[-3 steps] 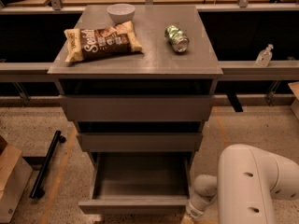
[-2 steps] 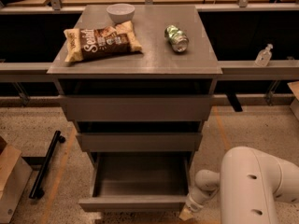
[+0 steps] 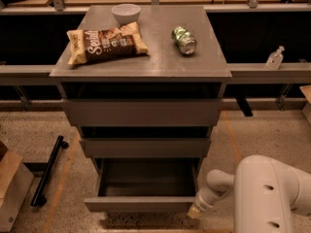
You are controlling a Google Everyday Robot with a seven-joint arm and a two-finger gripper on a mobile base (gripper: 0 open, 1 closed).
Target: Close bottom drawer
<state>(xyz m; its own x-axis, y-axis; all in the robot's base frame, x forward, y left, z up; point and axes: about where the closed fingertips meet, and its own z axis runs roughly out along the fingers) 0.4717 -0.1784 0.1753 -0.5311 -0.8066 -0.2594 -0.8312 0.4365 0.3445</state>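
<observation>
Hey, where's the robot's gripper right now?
In the camera view the gripper is low and right of centre, close to the floor, at the right front corner of the pulled-out bottom drawer, with the white arm just to its right.

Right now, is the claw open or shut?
Claw: cannot be told. It sits low, at the right front corner of the bottom drawer.

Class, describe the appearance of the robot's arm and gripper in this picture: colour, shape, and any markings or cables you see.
The arm is smooth white, with a large rounded shell bearing a few small dark oval slots. A slimmer white link tapers to the gripper, a yellowish-tan tip beside the bottom drawer's front right corner. No cables show.
</observation>
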